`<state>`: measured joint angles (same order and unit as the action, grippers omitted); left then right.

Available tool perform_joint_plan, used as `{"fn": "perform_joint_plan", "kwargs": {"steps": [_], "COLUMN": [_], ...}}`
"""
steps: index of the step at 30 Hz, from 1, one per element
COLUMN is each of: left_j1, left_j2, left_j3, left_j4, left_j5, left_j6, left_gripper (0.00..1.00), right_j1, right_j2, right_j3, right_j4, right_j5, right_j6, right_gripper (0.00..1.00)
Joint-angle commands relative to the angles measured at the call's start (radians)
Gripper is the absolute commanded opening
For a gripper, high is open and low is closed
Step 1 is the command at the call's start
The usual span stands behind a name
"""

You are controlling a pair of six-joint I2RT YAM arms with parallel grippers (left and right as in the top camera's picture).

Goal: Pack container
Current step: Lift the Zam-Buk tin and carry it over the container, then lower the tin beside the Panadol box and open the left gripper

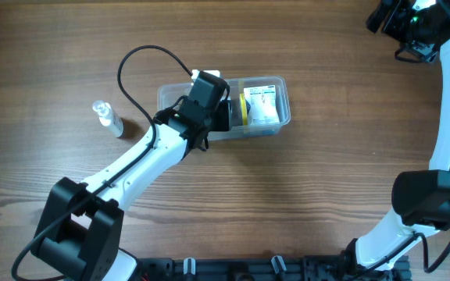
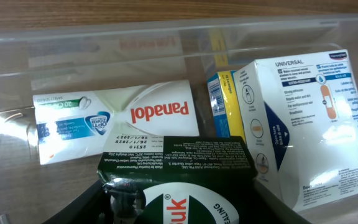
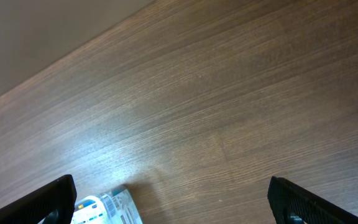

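The clear plastic container (image 1: 169,97) sits at the table's middle. In the left wrist view its see-through wall (image 2: 104,43) surrounds a white Panadol box (image 2: 117,118), a yellow and blue box (image 2: 224,102) and a white plaster box (image 2: 303,118). My left gripper (image 2: 179,208) is inside the container's left half (image 1: 222,114), shut on a dark green packet (image 2: 179,162) that lies over the Panadol box. My right gripper (image 3: 179,205) is open and empty, far off at the table's back right corner (image 1: 401,22).
A small clear bottle (image 1: 108,117) lies on the table left of the container. A white labelled item (image 3: 107,210) lies on the wood by my right gripper's left finger. The left arm's black cable loops behind the container.
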<state>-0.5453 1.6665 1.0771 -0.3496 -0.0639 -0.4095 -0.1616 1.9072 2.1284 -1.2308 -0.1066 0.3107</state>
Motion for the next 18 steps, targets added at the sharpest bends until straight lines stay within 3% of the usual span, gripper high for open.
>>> {"fn": "perform_joint_plan", "kwargs": {"steps": [1, 8, 14, 18], "left_j1": [-0.004, -0.004, -0.004, -0.004], "left_j2": [0.01, 0.01, 0.01, 0.01], "left_j3": [0.017, 0.017, 0.017, 0.017], "left_j4": [0.025, 0.047, 0.045, 0.039], "left_j5": [-0.016, -0.016, -0.005, -0.005], "left_j6": [-0.018, -0.018, -0.018, -0.018], "left_gripper": [0.47, 0.5, 0.32, 0.31], "right_j1": [0.005, 0.004, 0.005, 0.005], "right_j2": [0.001, 0.001, 0.001, 0.001], "right_j3": [0.003, 0.003, 0.003, 0.003], "right_j4": [0.003, 0.003, 0.003, 0.003], "right_j5": [0.013, 0.013, 0.013, 0.013], "right_j6": [0.01, 0.01, 0.01, 0.01], "right_gripper": [1.0, 1.0, 1.0, 1.0]}}
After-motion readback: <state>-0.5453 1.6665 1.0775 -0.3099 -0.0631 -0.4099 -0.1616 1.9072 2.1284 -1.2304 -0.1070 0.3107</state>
